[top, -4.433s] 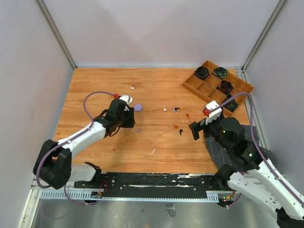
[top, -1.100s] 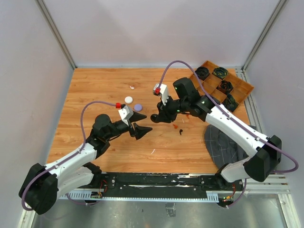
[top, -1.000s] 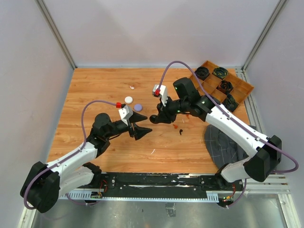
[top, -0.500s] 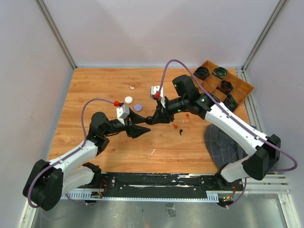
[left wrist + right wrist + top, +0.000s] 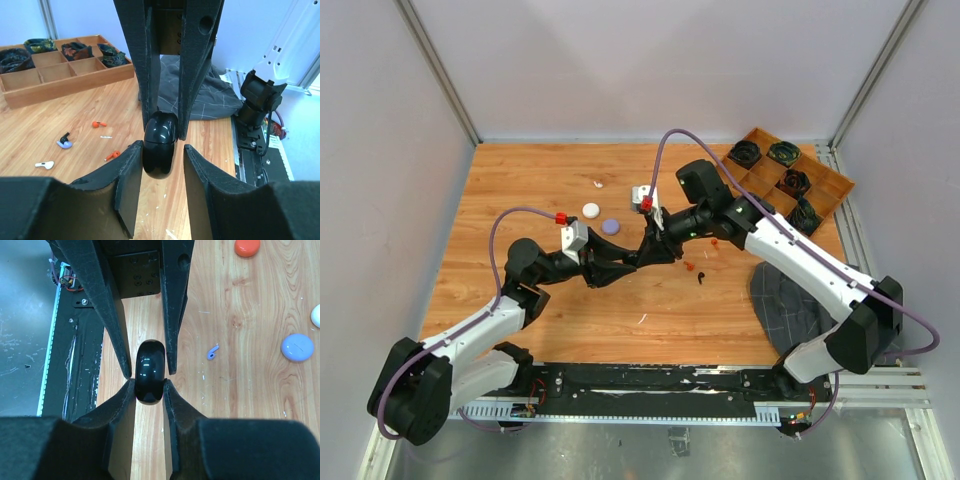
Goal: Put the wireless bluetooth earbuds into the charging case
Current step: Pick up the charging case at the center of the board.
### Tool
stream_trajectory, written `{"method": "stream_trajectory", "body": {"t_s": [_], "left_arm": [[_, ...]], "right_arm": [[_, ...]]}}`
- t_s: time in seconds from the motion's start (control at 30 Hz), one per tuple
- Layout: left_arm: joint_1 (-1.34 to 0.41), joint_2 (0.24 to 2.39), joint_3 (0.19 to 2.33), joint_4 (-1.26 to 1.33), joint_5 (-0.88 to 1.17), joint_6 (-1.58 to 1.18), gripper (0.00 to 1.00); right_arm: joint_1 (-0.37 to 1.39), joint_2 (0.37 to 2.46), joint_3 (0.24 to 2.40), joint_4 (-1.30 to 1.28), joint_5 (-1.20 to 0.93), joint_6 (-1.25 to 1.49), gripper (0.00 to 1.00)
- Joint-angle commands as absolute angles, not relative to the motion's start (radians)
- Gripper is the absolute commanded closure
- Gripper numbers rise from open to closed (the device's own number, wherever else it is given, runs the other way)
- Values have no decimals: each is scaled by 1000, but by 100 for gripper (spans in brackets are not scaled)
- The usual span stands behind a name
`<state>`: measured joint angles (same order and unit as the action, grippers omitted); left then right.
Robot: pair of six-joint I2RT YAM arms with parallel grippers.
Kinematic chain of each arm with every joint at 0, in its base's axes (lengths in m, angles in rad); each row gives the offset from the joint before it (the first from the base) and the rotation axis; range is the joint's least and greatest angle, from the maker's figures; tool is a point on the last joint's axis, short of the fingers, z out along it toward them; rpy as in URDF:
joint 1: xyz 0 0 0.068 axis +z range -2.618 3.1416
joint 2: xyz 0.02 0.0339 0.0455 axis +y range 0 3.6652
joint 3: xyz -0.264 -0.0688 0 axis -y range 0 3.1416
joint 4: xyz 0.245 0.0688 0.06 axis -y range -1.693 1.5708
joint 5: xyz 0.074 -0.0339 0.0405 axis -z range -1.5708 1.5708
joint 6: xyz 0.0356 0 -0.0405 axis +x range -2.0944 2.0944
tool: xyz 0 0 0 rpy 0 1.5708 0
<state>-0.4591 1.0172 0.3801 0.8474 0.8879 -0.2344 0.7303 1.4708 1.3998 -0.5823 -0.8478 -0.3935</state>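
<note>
A glossy black charging case (image 5: 150,371) is clamped between my right gripper's (image 5: 149,382) fingers, held above the wooden table. My left gripper (image 5: 162,148) faces it head-on, its jaws straddling the case's (image 5: 160,145) other end. The left finger touches the case and a gap remains at the right finger. From above, both grippers meet at mid-table (image 5: 629,262). Loose earbuds lie on the table: an orange one (image 5: 99,124), a black and pale purple one (image 5: 64,142), a white one (image 5: 44,164), another orange one (image 5: 112,155), and a pale purple one (image 5: 213,351).
A wooden compartment tray (image 5: 70,84) with black coiled bundles stands at the back right. A grey cloth (image 5: 780,300) lies at the right near edge. Round discs rest on the table: white (image 5: 591,210), pale purple (image 5: 611,226), orange (image 5: 247,246).
Both arms came together at mid-table, the right one moving leftward empty and taking the case from the left one. My left gripper's jaws narrowed around the case's free end.
</note>
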Motion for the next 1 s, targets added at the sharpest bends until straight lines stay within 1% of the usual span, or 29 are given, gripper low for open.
{"method": "stream_trajectory", "body": {"t_s": [0.0, 0.17, 0.43, 0.6, 0.83, 0.9, 0.97], "left_arm": [[-451, 1004, 365, 900, 903, -245, 59], [-451, 1005, 358, 896, 908, -244, 63], [-451, 1000, 347, 876, 909, -233, 61], [-451, 994, 348, 873, 914, -232, 64], [-451, 983, 350, 873, 921, -235, 64], [-451, 984, 348, 873, 921, -232, 65], [-451, 986, 346, 874, 921, -229, 69]], "right_arm": [[753, 1484, 1444, -593, -877, -408, 99], [756, 1490, 1462, -594, -875, -409, 99], [757, 1488, 1480, -605, -856, -414, 99], [764, 1500, 1494, -619, -849, -413, 99], [782, 1522, 1515, -648, -822, -426, 99], [786, 1522, 1518, -649, -817, -428, 99], [788, 1524, 1520, -649, -807, -429, 99]]}}
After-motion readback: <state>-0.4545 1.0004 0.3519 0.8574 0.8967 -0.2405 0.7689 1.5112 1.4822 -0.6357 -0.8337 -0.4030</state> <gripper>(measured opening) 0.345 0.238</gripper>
